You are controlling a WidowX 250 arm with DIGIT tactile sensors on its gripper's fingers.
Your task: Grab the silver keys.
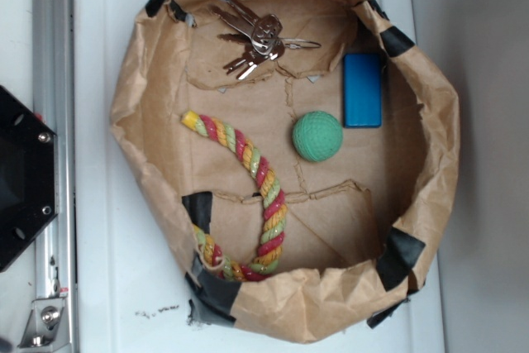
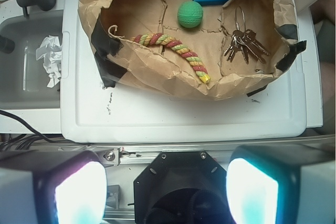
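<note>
The silver keys (image 1: 252, 39) lie in a bunch on wire rings at one side of a brown paper bag bowl (image 1: 132, 121). In the wrist view the keys (image 2: 242, 43) lie at the right inside the bowl (image 2: 157, 85). My gripper (image 2: 167, 190) is open and empty. Its two fingers (image 2: 79, 192) stand wide apart over the black robot base (image 2: 178, 182), well back from the bowl and the keys. The gripper is out of the exterior view.
In the bowl lie a green ball (image 1: 317, 135), a blue box (image 1: 362, 89) and a striped rope toy (image 1: 248, 196). The bowl sits on a white plastic lid (image 2: 184, 116). A grey sink with crumpled paper (image 2: 50, 59) is at the left.
</note>
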